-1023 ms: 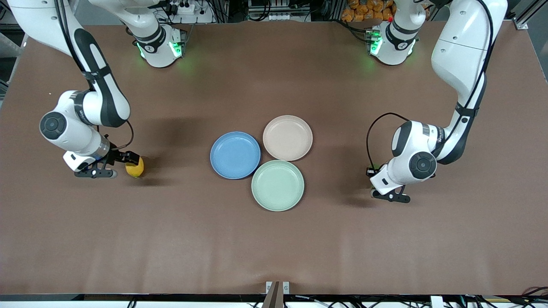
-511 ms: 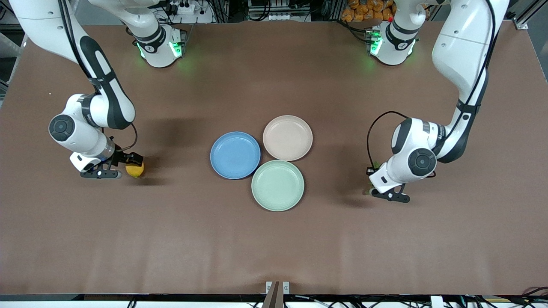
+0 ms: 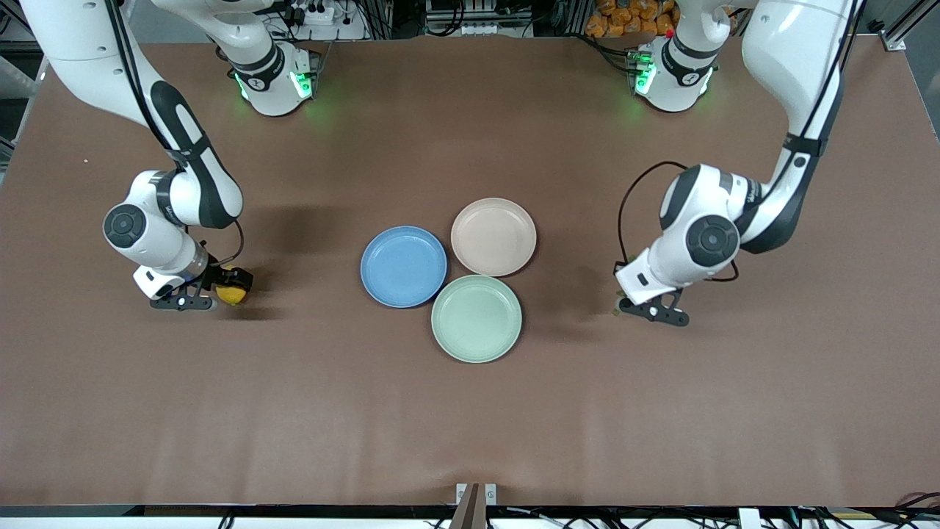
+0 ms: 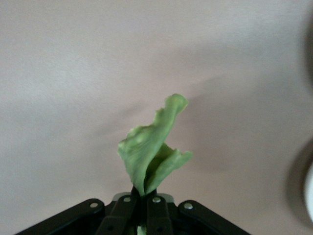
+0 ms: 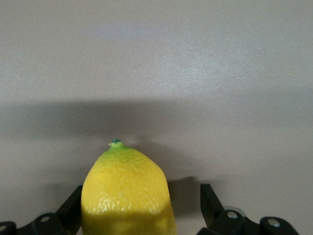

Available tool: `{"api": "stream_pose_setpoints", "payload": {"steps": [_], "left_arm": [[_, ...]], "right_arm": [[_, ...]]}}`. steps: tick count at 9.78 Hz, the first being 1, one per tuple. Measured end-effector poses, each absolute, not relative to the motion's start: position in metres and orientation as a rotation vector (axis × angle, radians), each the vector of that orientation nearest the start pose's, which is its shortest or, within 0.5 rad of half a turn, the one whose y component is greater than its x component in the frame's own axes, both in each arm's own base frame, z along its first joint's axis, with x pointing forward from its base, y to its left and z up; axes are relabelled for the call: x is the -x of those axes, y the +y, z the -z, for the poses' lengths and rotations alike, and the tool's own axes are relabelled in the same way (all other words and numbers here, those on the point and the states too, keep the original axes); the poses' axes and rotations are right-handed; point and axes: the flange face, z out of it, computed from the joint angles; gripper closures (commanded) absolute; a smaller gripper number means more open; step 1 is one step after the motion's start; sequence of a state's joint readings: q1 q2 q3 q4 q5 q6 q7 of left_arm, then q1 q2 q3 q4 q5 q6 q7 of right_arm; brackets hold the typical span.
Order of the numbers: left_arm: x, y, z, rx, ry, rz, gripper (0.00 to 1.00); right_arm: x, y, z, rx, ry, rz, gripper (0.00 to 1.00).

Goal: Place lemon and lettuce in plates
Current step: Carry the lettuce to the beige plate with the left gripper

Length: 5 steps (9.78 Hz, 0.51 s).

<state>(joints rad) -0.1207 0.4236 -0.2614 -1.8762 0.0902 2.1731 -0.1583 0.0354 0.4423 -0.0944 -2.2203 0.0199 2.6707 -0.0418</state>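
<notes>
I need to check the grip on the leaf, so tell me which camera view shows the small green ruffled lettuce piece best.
The left wrist view: the small green ruffled lettuce piece fills the middle, pinched at its base by the left end effector. The front view shows only a green sliver beside that arm's hand. The right wrist view shows none of it.

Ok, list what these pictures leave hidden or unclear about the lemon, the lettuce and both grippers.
- Lettuce: in the front view the left arm's wrist covers it; only a green scrap shows beside the left gripper.
- Lemon: its lower part is cut off by the right wrist view's edge, and half covered by the right gripper in the front view.
- Right gripper: open around the lemon; finger contact hidden.
</notes>
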Motion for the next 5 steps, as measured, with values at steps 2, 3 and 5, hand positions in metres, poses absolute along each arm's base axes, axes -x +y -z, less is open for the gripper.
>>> {"api": "stream_pose_setpoints", "payload": {"steps": [2,3,5], "left_arm": [[-0.562,-0.256,-0.294,3.137,0.333,-0.175,1.0],[-0.552,-0.275,-0.296,3.148,0.296,-0.179,1.0],[-0.53,-0.313,-0.299,3.165,0.231,-0.197,1.0]], "right_arm": [[-0.547,-0.033,-0.165,3.174,0.049,0.023,0.0],[-0.548,-0.032,-0.164,3.174,0.058,0.026,0.07],[-0.548,-0.024,-0.164,3.172,0.085,0.028,0.17]]}}
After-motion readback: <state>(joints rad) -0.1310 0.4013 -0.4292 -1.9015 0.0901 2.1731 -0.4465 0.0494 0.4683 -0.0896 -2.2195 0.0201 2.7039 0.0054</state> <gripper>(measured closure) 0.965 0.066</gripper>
